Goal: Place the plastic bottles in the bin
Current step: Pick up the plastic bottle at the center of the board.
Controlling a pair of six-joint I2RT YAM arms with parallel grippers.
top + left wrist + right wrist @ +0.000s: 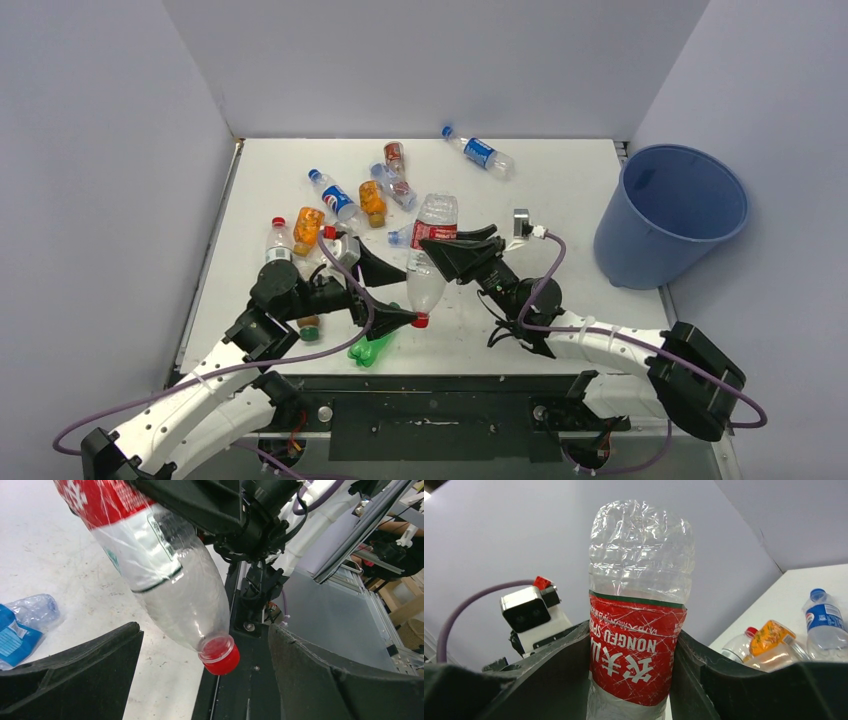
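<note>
Bare table runs open toward the bin — loose bottles clutter its left half.

Table: bottles and bin.
Bin at right edge; bottles strewn left of centre; lone bottle behind; held bottle in right gripper, mid-table, cap down.

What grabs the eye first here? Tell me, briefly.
A clear red-labelled bottle hangs cap-down at mid-scene, clamped in the right gripper, with the left gripper open near its red cap. Next comes the big blue bin at the right edge of the table. Scattered bottles lie towards the far left.
</note>
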